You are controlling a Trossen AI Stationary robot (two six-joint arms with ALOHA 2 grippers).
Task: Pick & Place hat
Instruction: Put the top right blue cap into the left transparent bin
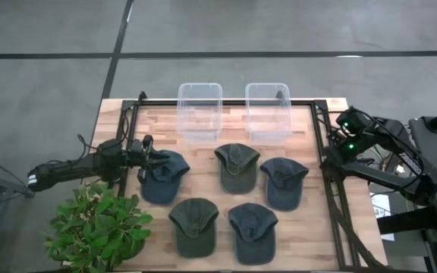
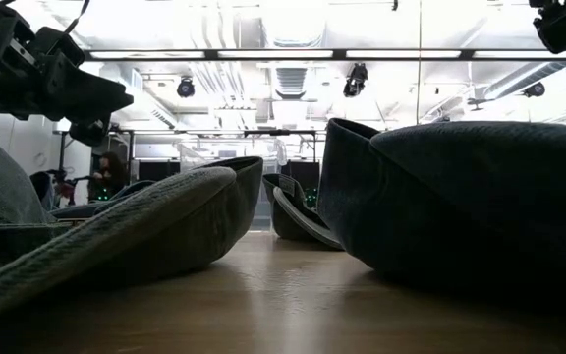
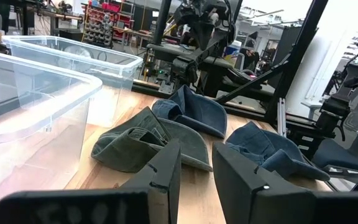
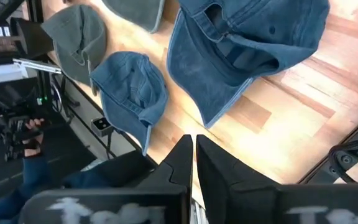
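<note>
Five hats lie on the wooden table. A blue hat (image 1: 163, 176) is at the left, a green hat (image 1: 237, 165) in the middle, and a blue hat (image 1: 283, 182) at the right. A green hat (image 1: 194, 225) and a blue hat (image 1: 253, 231) lie nearer the front edge. My left gripper (image 1: 150, 157) hovers over the left blue hat's far left edge. It is open and empty in its wrist view (image 3: 196, 163) and raised in the low view (image 2: 62, 93). My right gripper (image 1: 331, 158) is at the table's right edge, shut and empty (image 4: 192, 155).
Two clear plastic bins (image 1: 199, 112) (image 1: 268, 112) stand side by side at the table's far edge. A potted plant (image 1: 97, 227) stands at the near left corner. A black frame rail (image 1: 332, 197) runs along the right side. Bare wood shows between the hats and the bins.
</note>
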